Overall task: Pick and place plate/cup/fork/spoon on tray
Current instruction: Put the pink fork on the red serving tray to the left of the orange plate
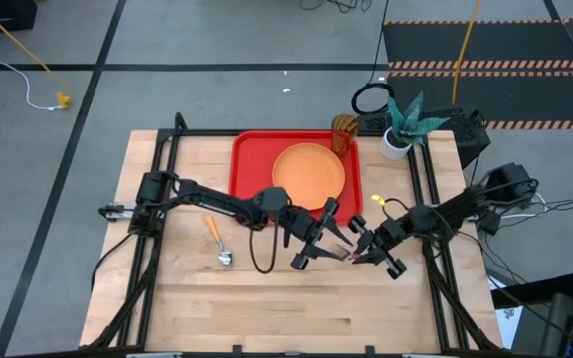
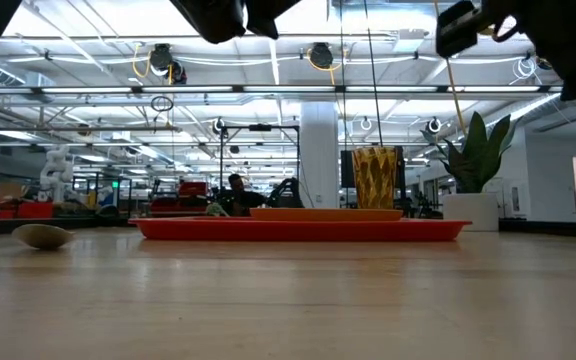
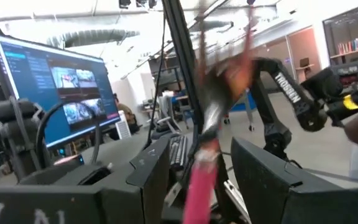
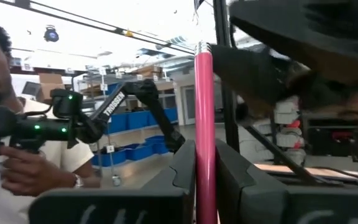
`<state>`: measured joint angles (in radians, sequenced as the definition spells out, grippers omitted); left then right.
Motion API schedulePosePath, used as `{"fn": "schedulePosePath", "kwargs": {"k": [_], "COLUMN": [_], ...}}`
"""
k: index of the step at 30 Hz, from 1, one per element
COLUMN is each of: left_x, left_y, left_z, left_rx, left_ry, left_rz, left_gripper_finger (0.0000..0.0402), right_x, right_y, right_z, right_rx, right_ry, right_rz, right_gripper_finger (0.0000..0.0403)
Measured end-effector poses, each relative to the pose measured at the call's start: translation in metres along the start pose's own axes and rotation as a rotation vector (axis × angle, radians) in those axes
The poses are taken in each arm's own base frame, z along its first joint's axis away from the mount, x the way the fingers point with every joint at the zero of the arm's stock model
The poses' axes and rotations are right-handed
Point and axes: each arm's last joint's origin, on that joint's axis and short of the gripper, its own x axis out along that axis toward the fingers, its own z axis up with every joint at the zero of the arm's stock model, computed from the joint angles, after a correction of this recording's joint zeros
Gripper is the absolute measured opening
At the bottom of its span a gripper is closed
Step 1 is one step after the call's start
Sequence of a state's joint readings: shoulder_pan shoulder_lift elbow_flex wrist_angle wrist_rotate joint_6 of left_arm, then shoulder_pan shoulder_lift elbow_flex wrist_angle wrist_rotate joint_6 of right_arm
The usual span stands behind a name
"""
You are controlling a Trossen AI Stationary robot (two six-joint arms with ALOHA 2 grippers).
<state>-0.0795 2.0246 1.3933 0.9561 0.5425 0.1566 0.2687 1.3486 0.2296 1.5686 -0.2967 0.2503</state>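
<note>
The fork (image 1: 350, 254), with its pink-red handle (image 4: 204, 112), is up in the air between my two grippers, in front of the red tray (image 1: 247, 159). My right gripper (image 1: 360, 249) is shut on it. My left gripper (image 1: 338, 239) faces it from the left, open, with its fingers on either side of the metal head; I see no touch. The orange plate (image 1: 308, 171) lies on the tray. The amber cup (image 1: 344, 129) stands upright at the tray's far right corner. The spoon (image 1: 217, 242) lies flat on the table to the left. My right gripper pinches the fork's pink handle (image 4: 204, 163) between its two fingers (image 4: 232, 174). The fingers come from the table's right and lie across the handle. The fork is lifted clear of the table, and the handle runs on past the fingertips toward my left gripper.
A white pot with a green plant (image 1: 398, 139) stands at the table's far right, beside the tray. A black cable loop (image 1: 371, 97) lies behind the cup. A person with a hand-held device (image 4: 17, 134) shows beyond the table. Bare wood lies along the near edge (image 1: 286, 308).
</note>
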Motion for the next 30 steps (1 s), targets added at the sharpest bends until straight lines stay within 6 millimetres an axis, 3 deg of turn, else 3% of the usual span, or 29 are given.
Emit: {"fn": "schedulePosePath", "kwargs": {"k": [5, 24, 30], "left_x": [0.0, 0.004, 0.004], "left_y": [-0.001, -0.014, -0.013], "left_z": [-0.002, -0.002, -0.003], "left_rx": [0.014, 0.098, 0.111], "left_ry": [-0.002, -0.029, -0.026], "left_rz": [-0.05, -0.19, -0.185], "left_gripper_finger": [0.0174, 0.0174, 0.013], "right_x": [0.014, 0.018, 0.017], "right_y": [-0.005, -0.013, -0.015], "right_z": [-0.001, -0.005, -0.007], "right_rx": [-0.001, 0.094, 0.109], "right_ry": [0.005, 0.049, 0.069], "right_rz": [0.016, 0.077, 0.066], "right_gripper_finger": [0.0018, 0.0018, 0.0018]}}
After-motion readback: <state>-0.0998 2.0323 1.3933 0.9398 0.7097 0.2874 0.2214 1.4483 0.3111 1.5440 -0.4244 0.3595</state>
